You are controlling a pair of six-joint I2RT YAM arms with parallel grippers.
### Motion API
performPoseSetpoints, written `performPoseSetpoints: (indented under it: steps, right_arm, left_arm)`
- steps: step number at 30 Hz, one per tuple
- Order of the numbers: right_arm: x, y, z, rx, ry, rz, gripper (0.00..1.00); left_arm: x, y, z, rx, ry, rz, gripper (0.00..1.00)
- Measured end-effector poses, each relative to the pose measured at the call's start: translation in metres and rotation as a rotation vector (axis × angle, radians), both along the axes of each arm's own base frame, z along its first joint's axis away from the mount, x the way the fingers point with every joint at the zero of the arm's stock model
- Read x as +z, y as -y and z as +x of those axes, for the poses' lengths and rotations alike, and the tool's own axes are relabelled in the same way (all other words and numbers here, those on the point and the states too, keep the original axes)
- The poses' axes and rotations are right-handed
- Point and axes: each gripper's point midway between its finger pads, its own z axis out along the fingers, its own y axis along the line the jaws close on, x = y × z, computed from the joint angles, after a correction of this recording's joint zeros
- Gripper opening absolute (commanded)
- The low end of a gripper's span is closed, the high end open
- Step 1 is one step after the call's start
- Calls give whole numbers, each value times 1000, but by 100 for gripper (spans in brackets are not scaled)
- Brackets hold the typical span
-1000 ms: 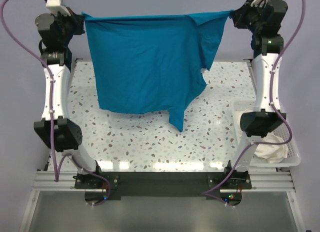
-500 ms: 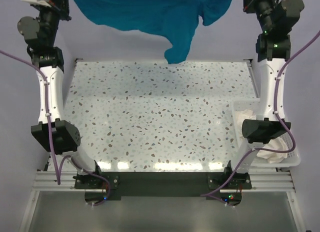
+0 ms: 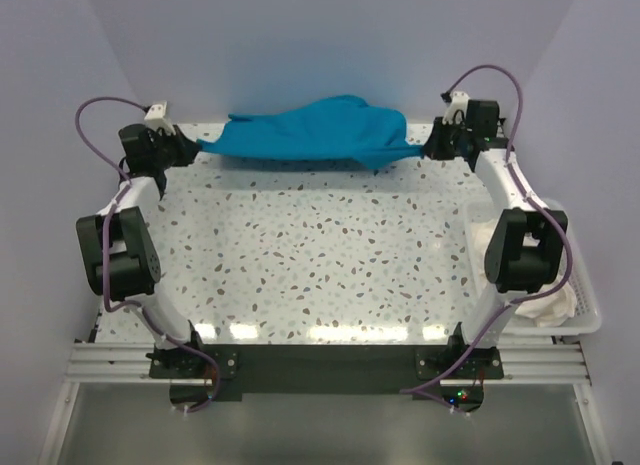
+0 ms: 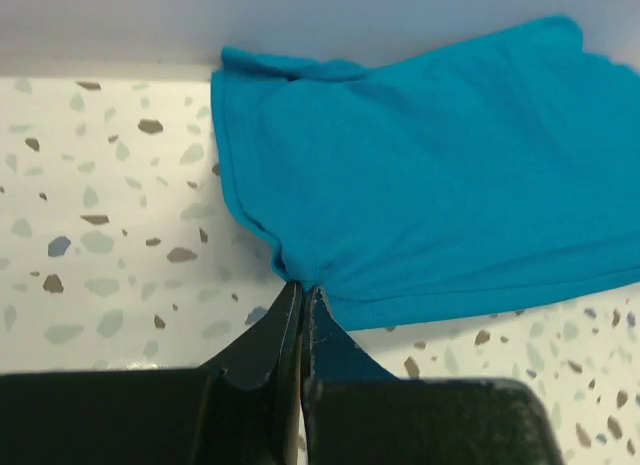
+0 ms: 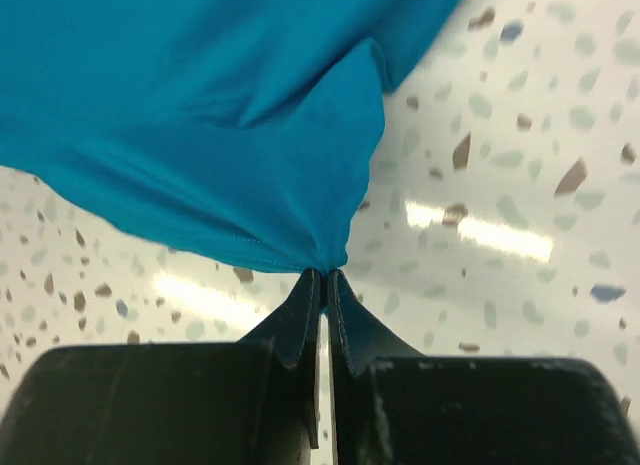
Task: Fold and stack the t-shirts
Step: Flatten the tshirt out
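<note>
The teal-blue t-shirt is held stretched above the far edge of the table, bunched in a long band. My left gripper is shut on its left corner; in the left wrist view the fingertips pinch the shirt's hem. My right gripper is shut on the right end; in the right wrist view the fingertips pinch the teal cloth. A white shirt lies crumpled in the basket behind my right arm, mostly hidden.
A white mesh basket stands at the table's right edge, near the front. The speckled tabletop spreads between the arms. A plain wall rises just behind the shirt.
Both arms have swung from high up down toward the far edge of the table. The teal shirt, hanging spread before, is now held above the table in a band.
</note>
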Motion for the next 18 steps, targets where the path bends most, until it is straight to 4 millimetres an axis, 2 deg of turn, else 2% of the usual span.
performPoseSetpoints:
  steps: [2, 4, 7, 11, 13, 16, 18]
  right_arm:
    - [-22, 0, -15, 20, -73, -21, 0]
    - [-26, 1, -20, 39, -93, -42, 0]
    - [-21, 1, -26, 78, -108, -72, 0]
    - [-7, 2, -43, 163, -147, -133, 0]
    - [-5, 3, -56, 215, -178, -173, 0]
    - [-17, 5, -90, 306, -280, -222, 0]
    - [-32, 4, -124, 385, -369, -249, 0]
  left_arm:
    - [-19, 0, -6, -23, -63, 20, 0]
    - [-28, 0, -10, -50, -102, 45, 0]
    - [-33, -1, -10, -107, -163, 83, 0]
    - [-26, -3, -17, -208, -230, 158, 0]
    - [-29, -3, -32, -260, -269, 204, 0]
    - [-45, 0, -71, -339, -352, 266, 0]
    - [-60, 4, -108, -399, -418, 308, 0]
